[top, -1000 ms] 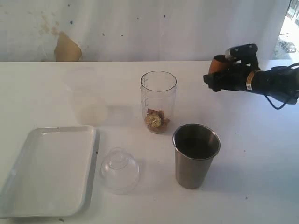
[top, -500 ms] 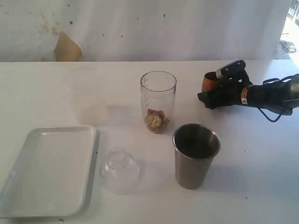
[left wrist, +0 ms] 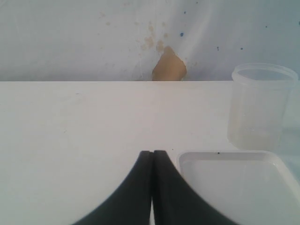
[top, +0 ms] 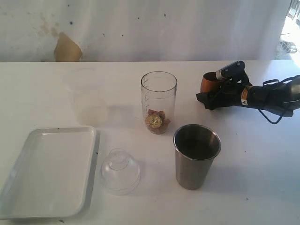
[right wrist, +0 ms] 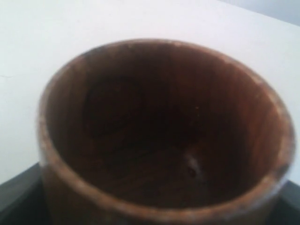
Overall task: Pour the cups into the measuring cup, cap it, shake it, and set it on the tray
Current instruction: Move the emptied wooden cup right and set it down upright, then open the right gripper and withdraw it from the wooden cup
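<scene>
I am looking at a big white tabletop. The white tray is lying flat at the near left corner. The steel tumbler is standing upright near the front, right of the middle. The clear measuring cup is standing upright just behind and left of the tumbler, not touching it. Small brown bits and a shiny gold round thing are sitting at its bottom. The clear dome lid is resting on the tabletop just beside the tray's right edge.

The brown wooden cup is sitting off to the right of the measuring cup, well apart from it, mouth up. My right pincer is clamping this cup, with one finger on each side. I cannot tell if the cup is touching the tabletop. In the right wrist view the cup is filling almost the whole picture, and black fingers are peeking out beside it.

My left pincer is squeezed together with nothing in it, hanging near a corner of the tray.
</scene>
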Available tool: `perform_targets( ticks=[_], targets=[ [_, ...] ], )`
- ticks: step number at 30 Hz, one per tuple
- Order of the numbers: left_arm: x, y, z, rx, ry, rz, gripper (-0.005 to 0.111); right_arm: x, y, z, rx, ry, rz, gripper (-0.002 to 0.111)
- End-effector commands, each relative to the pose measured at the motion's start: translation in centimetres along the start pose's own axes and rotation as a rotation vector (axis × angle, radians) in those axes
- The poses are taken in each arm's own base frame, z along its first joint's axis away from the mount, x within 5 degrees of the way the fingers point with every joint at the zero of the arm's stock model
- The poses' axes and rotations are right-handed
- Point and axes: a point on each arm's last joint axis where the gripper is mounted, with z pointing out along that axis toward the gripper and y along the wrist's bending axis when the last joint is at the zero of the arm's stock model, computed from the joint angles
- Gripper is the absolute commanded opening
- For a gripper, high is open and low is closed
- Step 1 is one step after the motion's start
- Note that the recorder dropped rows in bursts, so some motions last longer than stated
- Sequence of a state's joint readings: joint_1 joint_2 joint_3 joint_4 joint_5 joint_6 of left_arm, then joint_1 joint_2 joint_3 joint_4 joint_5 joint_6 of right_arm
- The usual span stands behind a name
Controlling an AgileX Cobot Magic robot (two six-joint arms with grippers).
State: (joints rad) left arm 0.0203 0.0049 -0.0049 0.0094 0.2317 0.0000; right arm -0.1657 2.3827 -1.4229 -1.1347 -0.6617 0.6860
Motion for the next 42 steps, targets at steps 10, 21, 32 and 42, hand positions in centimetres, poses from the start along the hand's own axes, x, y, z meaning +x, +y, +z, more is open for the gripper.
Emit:
perform_targets(
  ticks=[10, 21, 32, 42],
  targets=[
    [0.2, 0.0, 0.0, 0.004, 0.002, 0.002, 0.0, -0.2, -0.2, -0.2, 0.012, 0.003, -0.013, 0.097],
    [0.2, 0.0, 0.0, 0.004, 0.002, 0.002, 0.0, -3.8, -0.5, -1.8, 0.04, -0.059, -0.053, 0.097],
    [0.2, 0.0, 0.0, 0.004, 0.002, 0.002, 0.0, -9.2, -0.4, -4.7, 0.071, -0.161, -0.061, 0.097],
    [0.2, 0.0, 0.0, 0.004, 0.002, 0.002, 0.0, -16.9, 0.6, -10.5, 0.123, -0.264, -0.003, 0.09]
  ],
)
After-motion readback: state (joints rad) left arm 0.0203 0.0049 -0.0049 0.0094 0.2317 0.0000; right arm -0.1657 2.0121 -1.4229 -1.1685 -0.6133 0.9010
